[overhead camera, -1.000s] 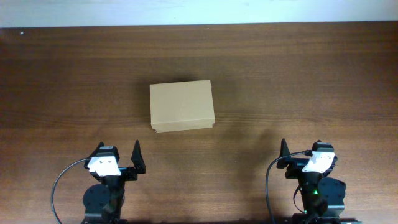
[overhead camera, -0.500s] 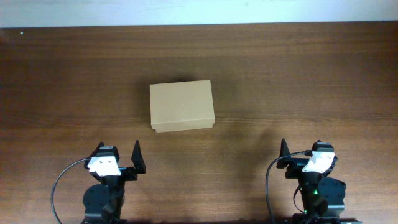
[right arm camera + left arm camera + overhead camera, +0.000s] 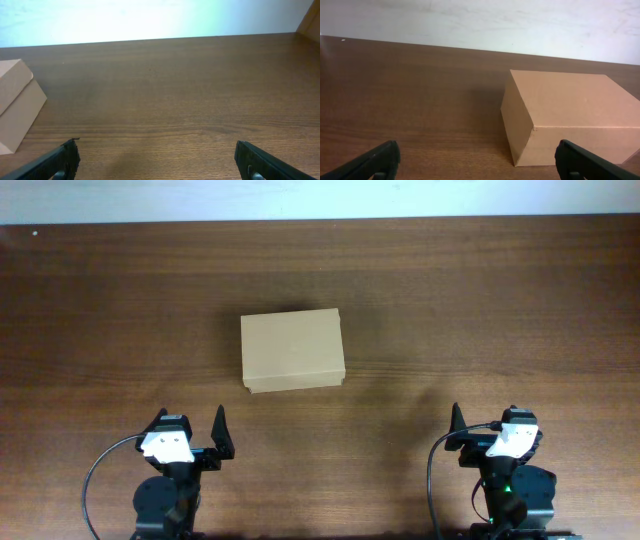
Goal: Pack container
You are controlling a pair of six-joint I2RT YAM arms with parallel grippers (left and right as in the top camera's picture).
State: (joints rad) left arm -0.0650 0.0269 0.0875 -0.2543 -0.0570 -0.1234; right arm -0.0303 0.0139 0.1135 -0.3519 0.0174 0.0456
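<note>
The container [image 3: 292, 351] is a plain tan cardboard box with its lid closed, sitting on the brown wooden table left of centre. It shows in the left wrist view [image 3: 570, 112] ahead and to the right, and its corner shows at the left edge of the right wrist view [image 3: 15, 105]. My left gripper [image 3: 190, 432] is open and empty near the front edge, well short of the box; its fingertips frame bare wood in its wrist view [image 3: 477, 162]. My right gripper [image 3: 487, 425] is open and empty at the front right, seen over bare wood in its wrist view [image 3: 157, 162].
The wooden table [image 3: 480, 310] runs back to a pale wall along its far edge [image 3: 320, 200]. Black cables loop beside each arm base at the front. No other objects show.
</note>
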